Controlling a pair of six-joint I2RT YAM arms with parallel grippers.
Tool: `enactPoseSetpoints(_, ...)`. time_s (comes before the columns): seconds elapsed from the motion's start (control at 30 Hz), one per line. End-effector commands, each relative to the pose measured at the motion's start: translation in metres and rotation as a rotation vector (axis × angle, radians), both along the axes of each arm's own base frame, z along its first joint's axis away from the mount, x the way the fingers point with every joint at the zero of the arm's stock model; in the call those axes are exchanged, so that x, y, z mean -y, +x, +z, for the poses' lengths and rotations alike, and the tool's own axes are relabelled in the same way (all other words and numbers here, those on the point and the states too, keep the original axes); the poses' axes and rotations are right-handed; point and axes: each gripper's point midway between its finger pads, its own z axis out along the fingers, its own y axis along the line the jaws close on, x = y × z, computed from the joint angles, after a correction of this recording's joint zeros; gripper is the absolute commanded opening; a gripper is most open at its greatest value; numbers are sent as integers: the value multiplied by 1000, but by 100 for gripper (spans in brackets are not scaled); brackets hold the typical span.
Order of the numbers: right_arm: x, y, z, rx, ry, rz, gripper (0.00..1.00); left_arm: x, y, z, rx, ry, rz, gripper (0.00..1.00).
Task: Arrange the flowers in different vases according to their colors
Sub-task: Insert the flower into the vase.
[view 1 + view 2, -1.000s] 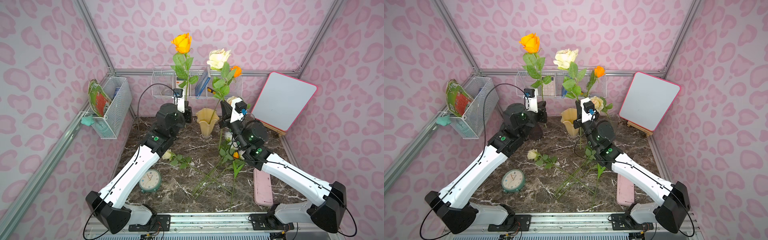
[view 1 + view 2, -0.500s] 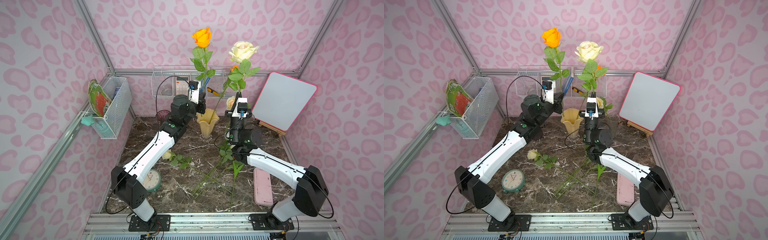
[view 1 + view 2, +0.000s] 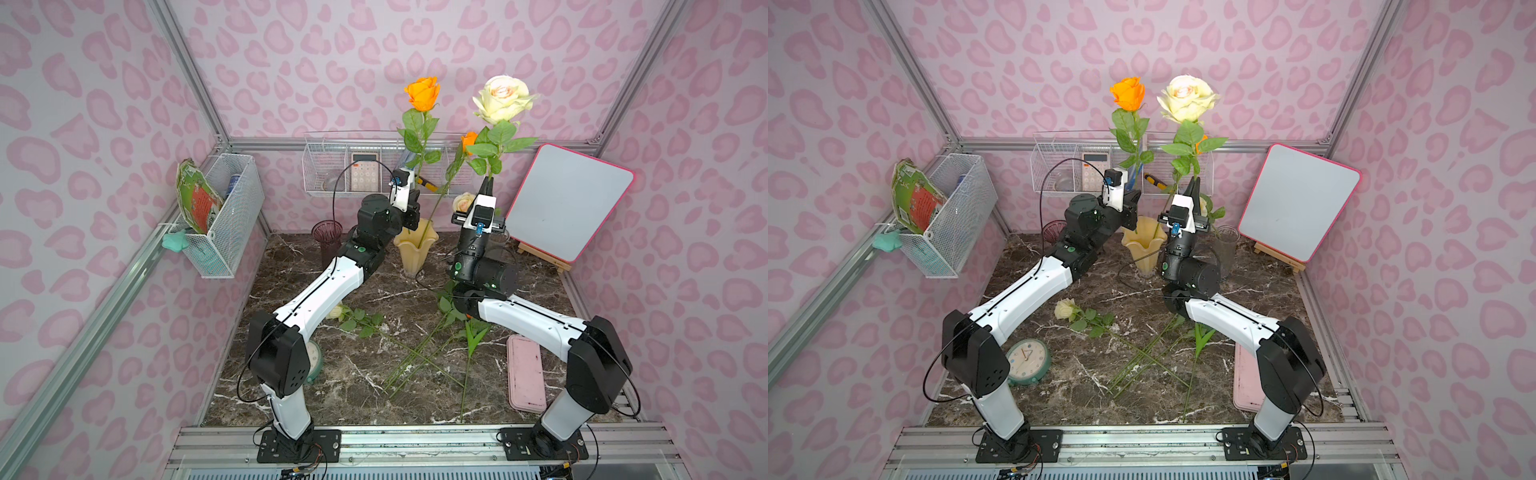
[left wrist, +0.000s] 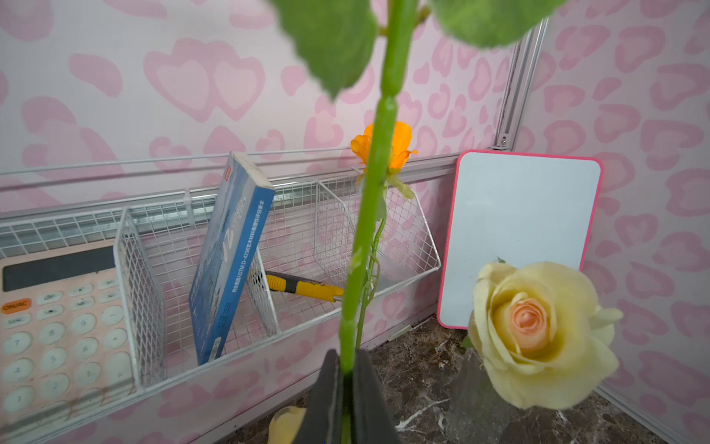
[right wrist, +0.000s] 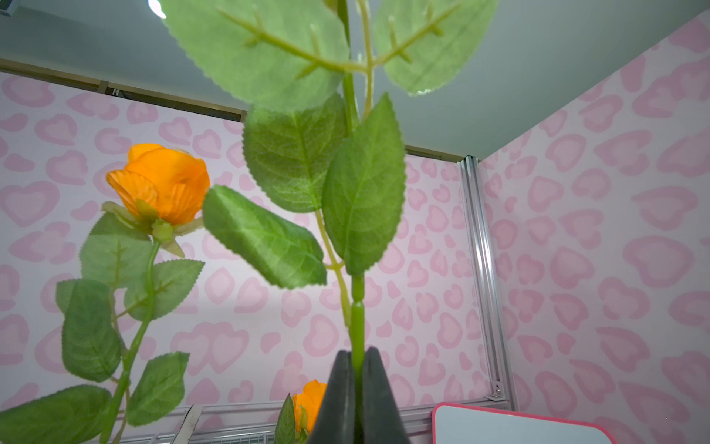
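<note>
Two robot arms hold roses aloft at the back of a pink-walled booth. The left gripper [image 4: 347, 367] is clamped on the stem of an orange rose [image 3: 422, 93], kept upright w/ its bloom high above the yellow vase [image 3: 415, 249]. The stem's lower end is hidden behind the gripper, so it can't be told whether it reaches the vase. The right gripper [image 5: 357, 363], pointing up, pinches the stem of a cream rose [image 3: 500, 99], whose bloom is about level w/ the orange one & just beside it. A small orange bud [image 3: 469, 139] stands in the yellow vase on a slanting stem. A second cream rose [image 4: 538, 334] sits in the clear vase [image 3: 1225, 249], near the whiteboard [image 3: 569, 203]. The purple vase [image 3: 328, 241] stands at back left, partly hidden by the left arm. On the marble table [image 3: 353, 374], a third cream rose [image 3: 1066, 309] lies near the left arm. Its stem runs toward a loose cross of green stems [image 3: 1142, 361] at centre, whose blooms are hidden under the right arm. A green clock [image 3: 1027, 361] lies by the left arm's base, and a pink case [image 3: 525, 374] lies by the right arm's.
</note>
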Motion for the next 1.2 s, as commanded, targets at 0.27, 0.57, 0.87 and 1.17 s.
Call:
enactPoseSetpoints(0.27,11,5,-6,76,-77,-296,0,-18,15,-3,17,-66,-17,0)
enactPoseSetpoints(0.57,17,6,-4,116,-110,-317,0,-19,19,-11,-1,-52,-21,0)
enactPoseSetpoints(0.87,29,16,-11,112,-153,-354,0,-17,23,-22,-22,-47,-21,0)
enactPoseSetpoints(1.17,44,34,-22,131,-197,-365,0,-15,27,-29,-30,-27,-20,0)
